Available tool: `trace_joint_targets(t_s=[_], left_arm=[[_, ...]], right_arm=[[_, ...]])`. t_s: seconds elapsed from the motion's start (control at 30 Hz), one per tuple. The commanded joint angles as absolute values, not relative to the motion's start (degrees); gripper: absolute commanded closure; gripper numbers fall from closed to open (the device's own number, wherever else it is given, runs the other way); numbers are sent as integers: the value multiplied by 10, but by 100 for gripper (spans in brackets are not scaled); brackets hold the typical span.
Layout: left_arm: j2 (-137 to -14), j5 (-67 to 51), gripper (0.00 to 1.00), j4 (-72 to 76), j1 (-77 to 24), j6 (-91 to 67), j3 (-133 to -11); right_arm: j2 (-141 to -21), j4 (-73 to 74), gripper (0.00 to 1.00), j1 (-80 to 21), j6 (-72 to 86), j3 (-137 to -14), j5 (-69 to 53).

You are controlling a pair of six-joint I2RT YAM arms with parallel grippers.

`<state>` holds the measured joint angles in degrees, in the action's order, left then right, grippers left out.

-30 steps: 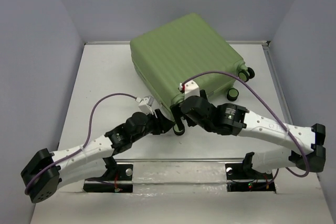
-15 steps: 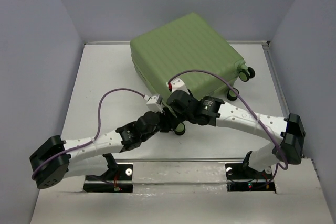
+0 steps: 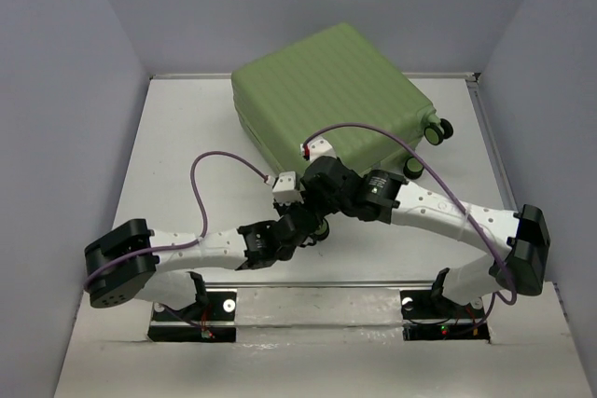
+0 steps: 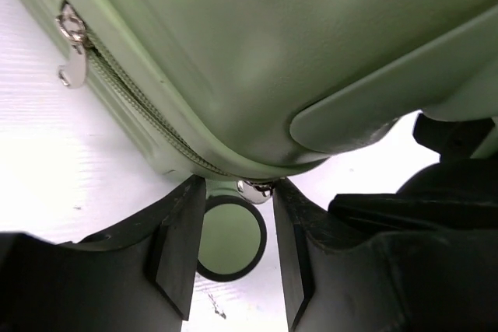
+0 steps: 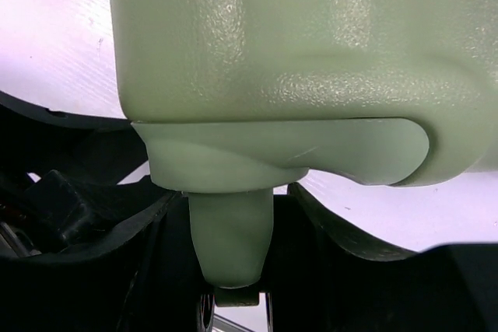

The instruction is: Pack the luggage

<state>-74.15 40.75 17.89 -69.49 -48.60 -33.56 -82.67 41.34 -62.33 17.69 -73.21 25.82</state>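
The luggage (image 3: 326,90) is a closed light-green ribbed suitcase lying flat at the back of the table. Both grippers meet at its near corner. My right gripper (image 5: 231,219) is shut on the green leg (image 5: 231,239) of the corner wheel, one finger (image 5: 167,258) pressed on each side. My left gripper (image 4: 237,186) is open just below the suitcase's edge, with a silver zipper pull (image 4: 255,190) between its tips, against the right finger (image 4: 292,239). The wheel (image 4: 229,239) shows beyond the gap. From above, the left gripper (image 3: 312,226) and right gripper (image 3: 317,202) crowd that corner.
A second zipper pull (image 4: 71,44) hangs on the zip line along the luggage's side. Two more black wheels (image 3: 437,130) (image 3: 413,168) stick out on the right side. White table (image 3: 187,137) with grey walls around. The right arm's black body (image 4: 436,215) sits close beside my left gripper.
The right gripper went from wide open to shut on the corner wheel's leg. The left arm slid right, bringing its gripper under the same corner.
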Motion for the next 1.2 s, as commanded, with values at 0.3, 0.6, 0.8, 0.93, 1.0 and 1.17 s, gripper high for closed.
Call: trace_joint_targets(t_s=[0.3,0.6,0.8,0.93,1.0,1.17], left_arm=[[-789,618,73,171,-725,-506,-430],[-765,645,94,148,-724,-477,-418],[-645,608,94,113,-692,-468,-308],[-521,558,94,81,-635,-477,-240],[-458,531,94,51,-608,-477,-223],[-413,447,94,57,-487,-432,-219]], right_arm=[[-802,293,93,-657,174,-718,178],[-767,286,93,-657,185,-676,220],[-720,333,93,-657,211,-623,281],[-687,360,93,-657,237,-589,283],[-674,378,93,-657,246,-574,286],[-650,382,93,-657,251,-556,240]])
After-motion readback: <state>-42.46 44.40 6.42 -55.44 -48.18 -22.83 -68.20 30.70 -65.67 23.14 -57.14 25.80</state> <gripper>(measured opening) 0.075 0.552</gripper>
